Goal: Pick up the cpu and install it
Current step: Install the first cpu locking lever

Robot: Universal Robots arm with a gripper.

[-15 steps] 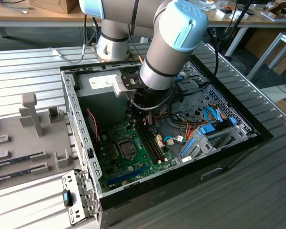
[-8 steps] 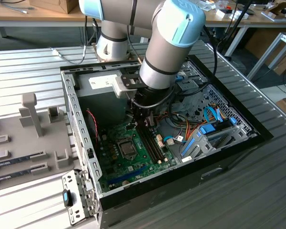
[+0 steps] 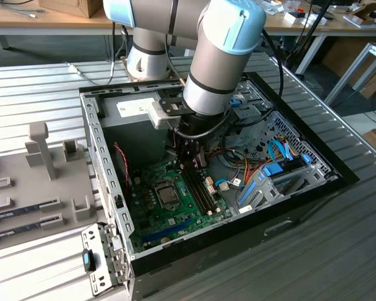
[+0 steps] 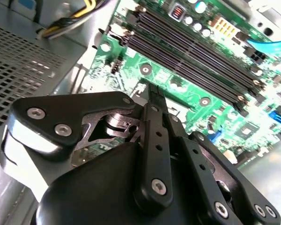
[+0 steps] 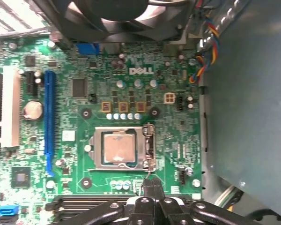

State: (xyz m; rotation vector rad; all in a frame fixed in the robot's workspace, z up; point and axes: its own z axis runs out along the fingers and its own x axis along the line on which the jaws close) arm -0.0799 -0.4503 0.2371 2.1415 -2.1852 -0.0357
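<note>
hand (image 4: 155,96): fingers pinched together, nothing between them as far as I can see; hanging just above the board, tips near the memory slots

cpu (image 5: 119,147): already sitting in its socket (image 5: 122,148), silver top showing, metal frame around it; just beside the hand's tips in the first wrist view, not touching

board (image 3: 175,216): green, flat in the open case (image 3: 301,188), right below the hand

memory slots (image 4: 192,51): long black rows, empty, running just past the fingertips

fan (image 5: 114,16): black, on the far side of the socket from the hand

cables (image 3: 269,169): blue and orange bundle, off to the exterior view's right of the hand

tabletop (image 3: 338,251): ribbed metal, case sits on it

grey rack (image 3: 41,182): well apart, at the exterior view's left
</note>
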